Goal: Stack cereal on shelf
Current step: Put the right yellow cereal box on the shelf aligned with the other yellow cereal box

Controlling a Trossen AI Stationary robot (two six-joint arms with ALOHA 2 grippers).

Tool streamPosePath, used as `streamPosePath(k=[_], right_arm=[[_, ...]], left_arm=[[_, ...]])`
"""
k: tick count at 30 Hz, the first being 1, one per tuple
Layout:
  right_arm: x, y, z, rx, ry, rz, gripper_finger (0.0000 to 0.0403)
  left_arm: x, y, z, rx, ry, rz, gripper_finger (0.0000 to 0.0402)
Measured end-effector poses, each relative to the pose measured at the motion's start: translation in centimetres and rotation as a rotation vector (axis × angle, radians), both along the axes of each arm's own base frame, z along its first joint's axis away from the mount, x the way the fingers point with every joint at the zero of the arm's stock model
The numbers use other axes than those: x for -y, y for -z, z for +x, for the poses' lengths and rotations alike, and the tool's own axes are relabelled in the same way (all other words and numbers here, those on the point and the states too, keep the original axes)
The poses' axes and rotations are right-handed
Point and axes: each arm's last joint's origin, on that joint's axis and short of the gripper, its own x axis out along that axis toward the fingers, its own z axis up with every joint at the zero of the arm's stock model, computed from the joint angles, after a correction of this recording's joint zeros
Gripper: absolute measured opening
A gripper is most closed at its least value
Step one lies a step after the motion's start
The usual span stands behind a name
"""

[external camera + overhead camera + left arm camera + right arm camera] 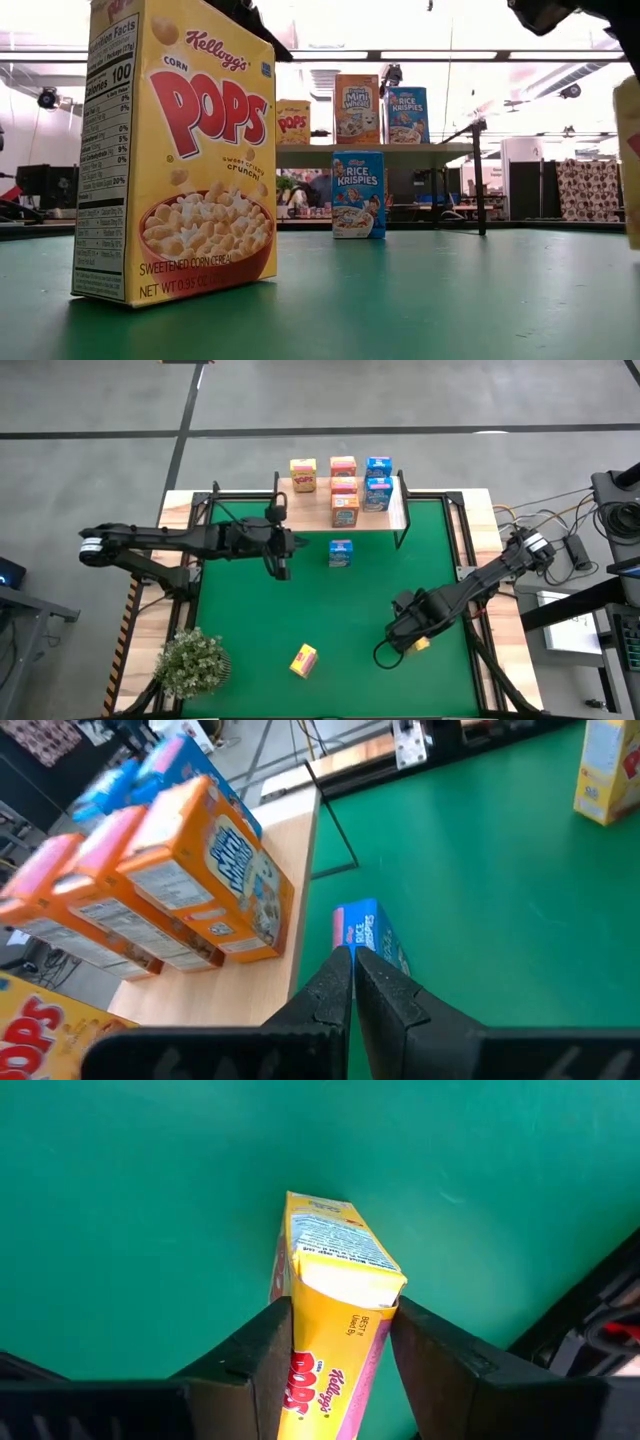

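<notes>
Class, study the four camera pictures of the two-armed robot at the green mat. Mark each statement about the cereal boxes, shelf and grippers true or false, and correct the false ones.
1. The right gripper has its jaws on either side of a yellow box. True.
2. The left gripper has its jaws wide open. False: they are shut, with nothing between them.
3. A blue box stands on the mat in front of the shelf. True.
4. The shelf is bare. False: boxes already stand on it.
5. The potted plant sits on the shelf. False: it is at the table's near left corner.
</notes>
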Motion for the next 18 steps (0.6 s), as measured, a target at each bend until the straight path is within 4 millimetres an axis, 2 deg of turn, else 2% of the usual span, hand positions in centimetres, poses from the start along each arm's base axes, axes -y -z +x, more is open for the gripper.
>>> streamPosePath(k=[8, 14, 18], right_arm=[[0.8, -3.0, -0.4, 0.187, -0.04, -0.092, 0.0153], [1.7, -5.3, -0.6, 0.388, -0.106, -0.272, 0.0153], [2.4, -6.4, 0.2, 0.513, -0.196, -0.379, 0.0153]], left_arm=[[0.2, -2.8, -2.3, 0.127, 0.013, 0.01, 0.0], [0.8, -3.6, -3.7, 0.178, 0.191, -0.054, 0.0], [1.3, -3.9, -3.9, 0.197, 0.328, -0.12, 0.0]])
